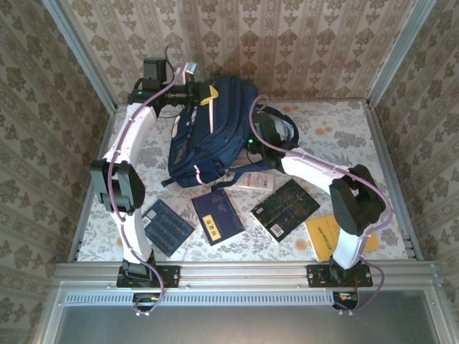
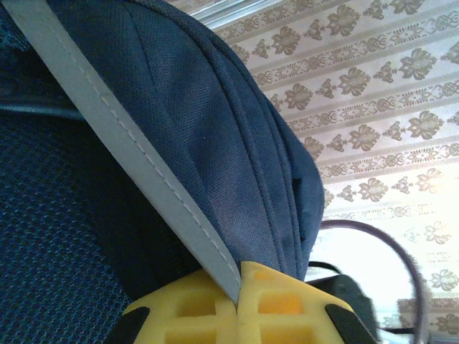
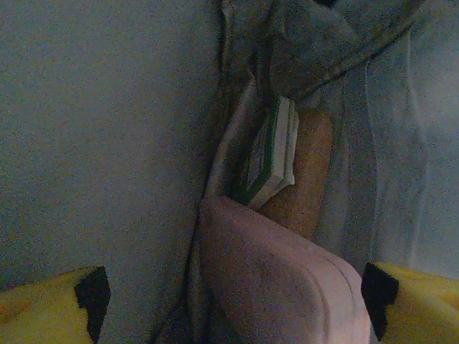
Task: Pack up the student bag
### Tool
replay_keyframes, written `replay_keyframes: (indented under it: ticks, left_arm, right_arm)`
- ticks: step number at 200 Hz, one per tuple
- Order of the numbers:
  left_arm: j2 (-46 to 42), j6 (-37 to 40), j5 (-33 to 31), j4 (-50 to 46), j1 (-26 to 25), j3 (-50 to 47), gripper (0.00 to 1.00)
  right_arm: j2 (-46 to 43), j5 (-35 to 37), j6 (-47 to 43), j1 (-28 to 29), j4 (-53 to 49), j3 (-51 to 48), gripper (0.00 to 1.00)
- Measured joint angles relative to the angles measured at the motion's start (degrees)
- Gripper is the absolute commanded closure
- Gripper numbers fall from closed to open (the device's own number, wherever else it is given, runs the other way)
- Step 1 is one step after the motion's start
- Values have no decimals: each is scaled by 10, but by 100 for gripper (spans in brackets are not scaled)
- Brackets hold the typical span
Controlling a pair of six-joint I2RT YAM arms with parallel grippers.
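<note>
table [image 1: 344, 129]: it is wearing a flowery cloth, and all the things are lying on it.
yellow book [image 1: 324, 236]: it is lying at 5 o'clock on the table, nearest the front edge, just beside the right arm [image 1: 315, 172].
blue book [image 1: 168, 226]: it is lying at 7 o'clock, just beside the left arm [image 1: 129, 136].
label book [image 1: 217, 215]: dark blue with a yellow label, it is lying near 6 o'clock, between the blue book and the black book [image 1: 285, 208].
card [image 1: 252, 180]: small and white, it is lying just beside the near edge of the bag [image 1: 215, 132].
bag: big and dark blue, it is lying in the middle of the table and reaching toward 12 o'clock.
right gripper [image 3: 235, 292]: it is sitting inside the bag, in the dark. Its two yellow fingers are standing wide apart and are holding nothing.
pink pad [image 3: 280, 279]: it is sitting between those fingers, closer to the right one. I cannot tell if they are touching.
green book [image 3: 272, 154]: it is standing on its edge deeper in the bag, at 12 o'clock from the pink pad, just beside a brown thing [image 3: 308, 172].
left gripper [image 2: 238, 290]: it is sitting at the far end of the bag, near 12 o'clock. Its yellow fingers are squeezing shut on the strap [image 2: 136, 158].
strap: pale and flat, it is running from the fingers toward 11 o'clock over the blue cloth.
</note>
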Motion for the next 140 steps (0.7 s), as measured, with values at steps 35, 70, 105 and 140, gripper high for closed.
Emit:
replay_keyframes:
  ticks: [35, 70, 105, 140]
  left_arm:
    - [-12, 23, -7, -11, 19, -30, 100]
    - [-32, 34, -44, -19, 38, -59, 100]
    - [-31, 45, -118, -14, 80, -56, 100]
    - [15, 80, -198, -50, 99, 21, 100]
  right_arm:
    - [-86, 19, -68, -18, -74, -20, 0]
    - [-187, 17, -93, -43, -105, -104, 0]
    - [-265, -30, -105, -72, -109, -158, 0]
    - [-275, -60, -124, -91, -143, -174, 0]
